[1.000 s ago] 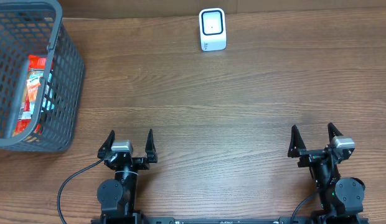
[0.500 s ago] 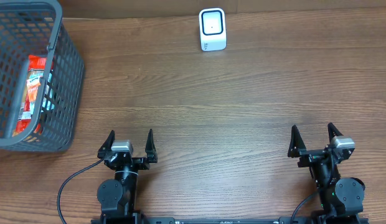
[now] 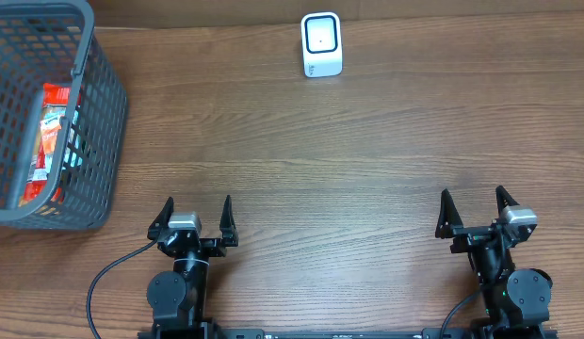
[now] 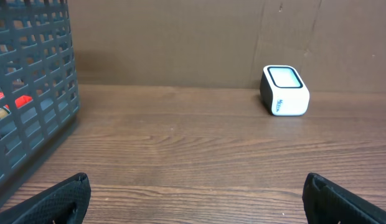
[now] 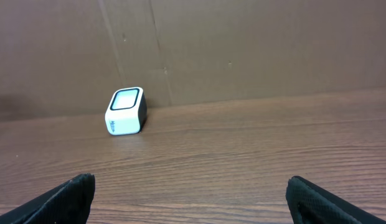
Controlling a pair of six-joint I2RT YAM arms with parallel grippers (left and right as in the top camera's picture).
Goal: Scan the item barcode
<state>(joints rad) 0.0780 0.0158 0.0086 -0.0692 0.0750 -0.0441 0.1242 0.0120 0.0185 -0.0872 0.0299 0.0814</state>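
Left arm point(image 3: 184, 247) and right arm point(image 3: 504, 254) sit at the surface's point(image 3: 320, 160) near edge, jaws wide, empty; scanner point(image 3: 321, 44) stands far side; orange packets point(image 3: 51, 127), seemingly snacks, lie in the basket point(image 3: 105, 141), left.

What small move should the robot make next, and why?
Probably swing the left end effector toward the grey basket: the orange packets lie inside it, that end effector is open, empty and nearest, and the scanner has nothing before it.

Matt wood-grain table point(image 3: 367, 151); grey plastic mesh basket point(image 3: 94, 122); glossy white plastic scanner point(image 3: 321, 44).
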